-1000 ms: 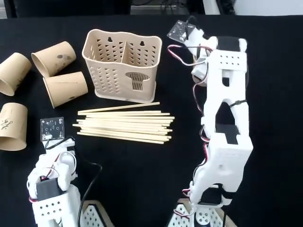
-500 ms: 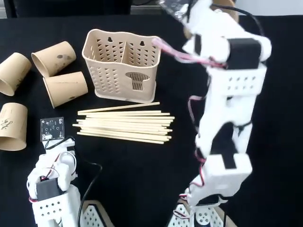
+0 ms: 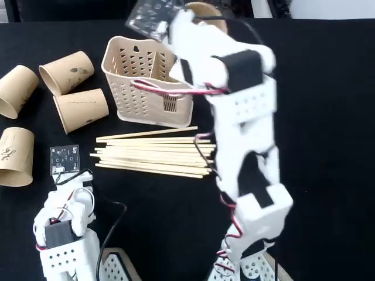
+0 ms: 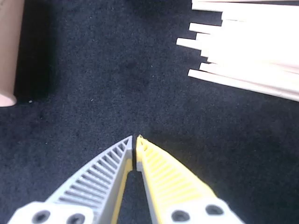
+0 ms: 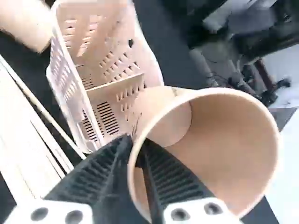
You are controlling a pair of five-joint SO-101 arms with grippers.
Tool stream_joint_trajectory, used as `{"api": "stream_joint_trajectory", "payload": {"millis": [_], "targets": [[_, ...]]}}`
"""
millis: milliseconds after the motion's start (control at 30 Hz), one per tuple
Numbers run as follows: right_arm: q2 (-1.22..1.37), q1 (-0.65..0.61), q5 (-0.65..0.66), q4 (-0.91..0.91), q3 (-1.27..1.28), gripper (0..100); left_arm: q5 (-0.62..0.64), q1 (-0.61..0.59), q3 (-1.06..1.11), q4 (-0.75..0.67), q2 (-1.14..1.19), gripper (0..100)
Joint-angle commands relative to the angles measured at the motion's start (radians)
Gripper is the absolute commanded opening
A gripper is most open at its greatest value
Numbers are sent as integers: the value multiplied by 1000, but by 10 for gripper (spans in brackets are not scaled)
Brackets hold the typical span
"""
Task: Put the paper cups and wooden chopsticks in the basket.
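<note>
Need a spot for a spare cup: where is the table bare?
Bare cloth lies right of the right arm, and in front of the chopsticks between the two arms. It is crowded round the basket and the cups.

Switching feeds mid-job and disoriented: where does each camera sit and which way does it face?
High view: fixed above the table, looking down on basket, chopsticks and both arms.
Left wrist view: on the left arm, low over the table, facing chopstick ends; shut left gripper in front.
Right wrist view: on the raised right arm, looking down at the basket; right gripper pinching a paper cup.
Shared: basket in high and right wrist views; chopsticks in all three.
</note>
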Motion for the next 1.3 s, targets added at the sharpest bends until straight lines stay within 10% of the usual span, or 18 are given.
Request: {"api": "stream_joint_trajectory", "payload": {"millis": [0,1267], "targets": [[44,-23,-12,-14,-71,12,2,4,18,3,-5,30],[185,-14,-69,-34,-35,25,2,4,18,3,-5,30]]}}
